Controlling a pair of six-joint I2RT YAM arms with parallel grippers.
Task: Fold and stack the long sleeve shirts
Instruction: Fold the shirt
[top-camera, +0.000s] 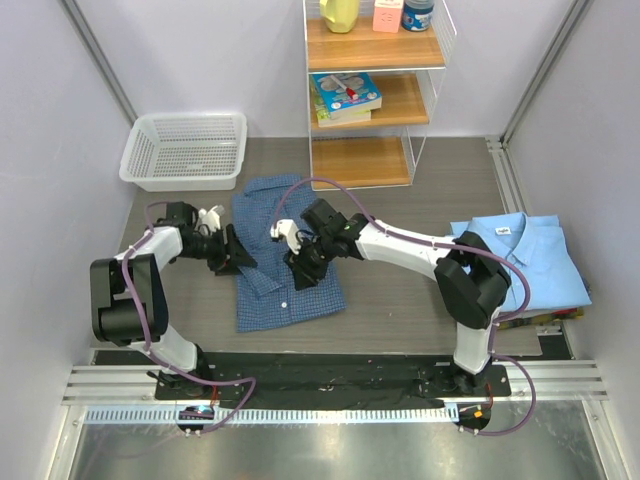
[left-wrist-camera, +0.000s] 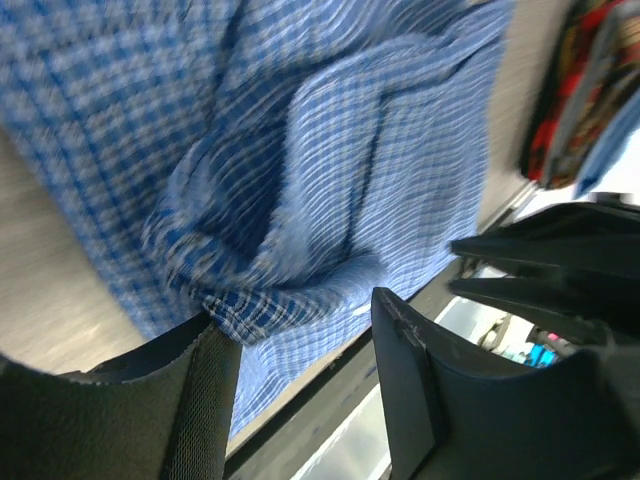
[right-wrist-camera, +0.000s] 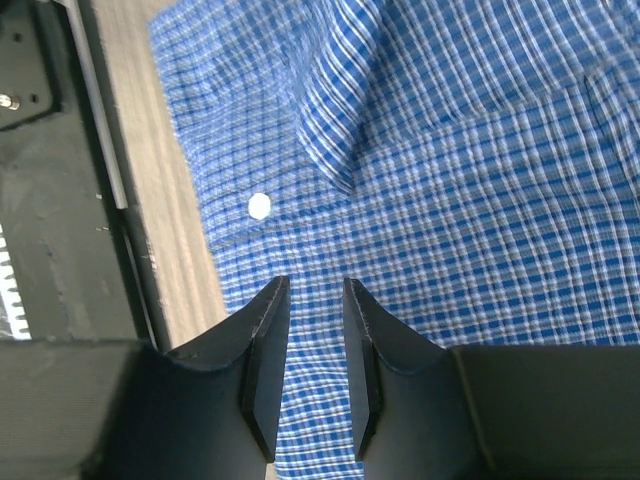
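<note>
White arms (top-camera: 400, 243) – black joints (top-camera: 470, 285), purple cables (top-camera: 318, 181)

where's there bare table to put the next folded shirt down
Bare table runs between the checked shirt and the light blue shirt, though the right arm crosses above it. A smaller patch lies in front of the shelf unit. Crowded: the strip left of the checked shirt, near the basket, where the left arm reaches in.
</note>
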